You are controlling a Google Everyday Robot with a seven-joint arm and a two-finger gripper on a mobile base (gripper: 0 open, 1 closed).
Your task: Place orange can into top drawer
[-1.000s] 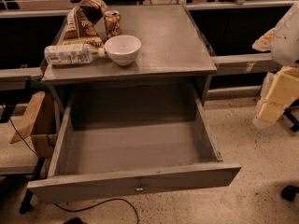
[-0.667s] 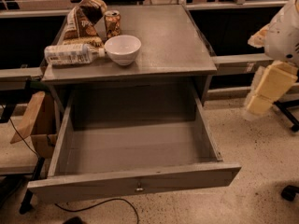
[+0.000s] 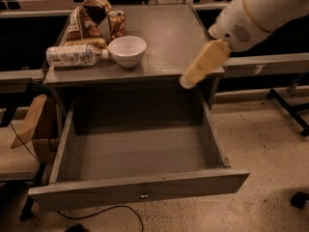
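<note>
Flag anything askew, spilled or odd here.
Only the clear bottle lies on its side beside the bowl; the orange can stands upright. Nothing spilled. The gripper hangs above the right rear of the top drawer.

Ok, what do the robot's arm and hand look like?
The arm is a bulky rounded white shell with a thin yellow ring and a round dotted grille. The hand, by the front right corner of the grey metal table, is flat and cream-yellow.
</note>
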